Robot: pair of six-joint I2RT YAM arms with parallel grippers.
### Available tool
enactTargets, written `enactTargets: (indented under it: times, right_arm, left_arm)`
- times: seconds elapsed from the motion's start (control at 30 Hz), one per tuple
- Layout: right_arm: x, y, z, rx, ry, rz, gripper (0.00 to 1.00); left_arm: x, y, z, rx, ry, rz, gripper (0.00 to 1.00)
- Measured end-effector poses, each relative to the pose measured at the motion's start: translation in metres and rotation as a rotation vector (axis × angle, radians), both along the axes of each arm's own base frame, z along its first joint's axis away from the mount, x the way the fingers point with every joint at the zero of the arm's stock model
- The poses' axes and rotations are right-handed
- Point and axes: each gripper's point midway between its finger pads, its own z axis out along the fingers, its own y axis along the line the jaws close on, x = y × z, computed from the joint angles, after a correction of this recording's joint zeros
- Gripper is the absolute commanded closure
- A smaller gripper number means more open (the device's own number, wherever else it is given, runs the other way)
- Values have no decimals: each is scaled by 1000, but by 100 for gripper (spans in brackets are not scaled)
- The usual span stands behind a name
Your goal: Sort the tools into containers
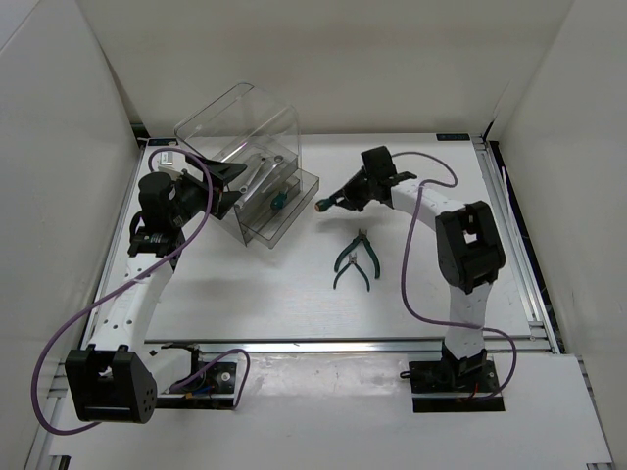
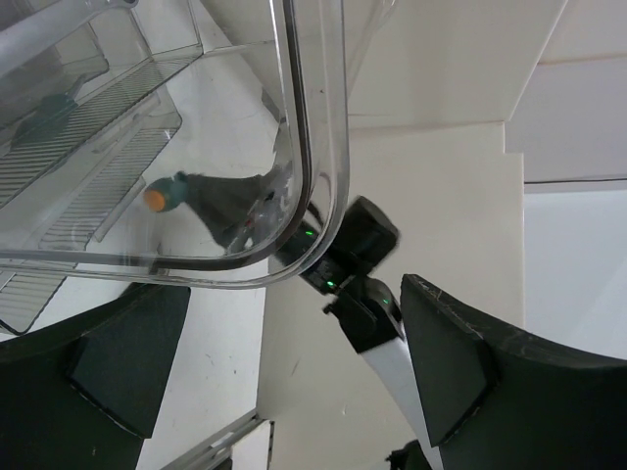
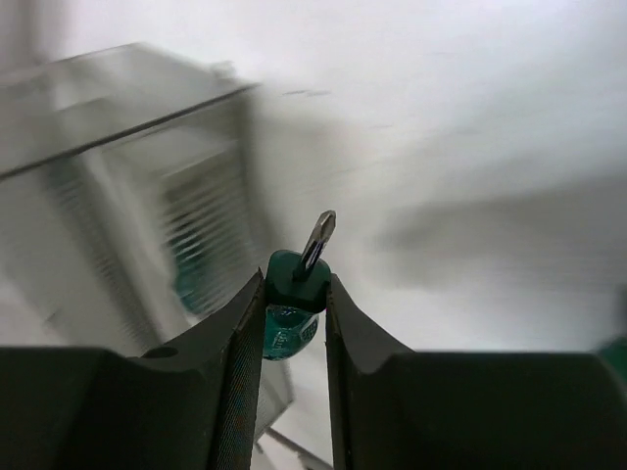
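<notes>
Green plastic shows between the two black fingers of my right gripper [image 1: 336, 203]. They are pinching a stubby green screwdriver [image 3: 296, 284] by its round handle. Its short silver tip sticks out past the fingertips. From above, the end that points at the cabinet looks orange. The screwdriver is up off the white table [image 1: 245, 294], just beside the open drawers and not in one.

My left gripper [image 1: 230, 188] is spread wide and holds nothing. Its fingers [image 2: 460, 362] are dark, flat and thick. The curved edge of the clear plastic cabinet [image 1: 240, 117] runs between them, but I cannot tell if they touch it.

The cabinet has a tall, rounded, see-through shell. Two shallow clear drawers [image 1: 294, 196] stick out of its front toward the right arm. They have ribbed floors. Slim silver metal wrenches [image 1: 258, 174] seem to lie in the upper drawer. A small blue-green thing [image 1: 277, 203] sits in the lower one; I cannot tell what it is.

A small pair of pliers with dark green handles [image 1: 353, 259] lies on the table with its handles spread apart. It is near the right arm and well apart from the cabinet.

The right arm bends at the elbow and reaches left toward the drawers. The left arm stretches forward up the left side, with its wrist turned toward the cabinet.
</notes>
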Motion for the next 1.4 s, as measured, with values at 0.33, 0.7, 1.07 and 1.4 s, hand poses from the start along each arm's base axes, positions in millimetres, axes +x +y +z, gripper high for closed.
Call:
enactTargets:
  times: [0.33,0.7,1.07,1.4]
  right_arm:
    - [-15,95,94,22,-391,269,100]
    - [-2,124,66,10,-337,376,48]
    - [15,58,99,60,-398,229,90]
    - [0,39,108,94,-432,160,100]
  left_arm:
    - [0,1,0,0,0,2,1]
    - [0,1,0,15,-10,-1,1]
    - [4,1,42,80,-144,-12,1]
    - [20,28,266,331,-729,169,8]
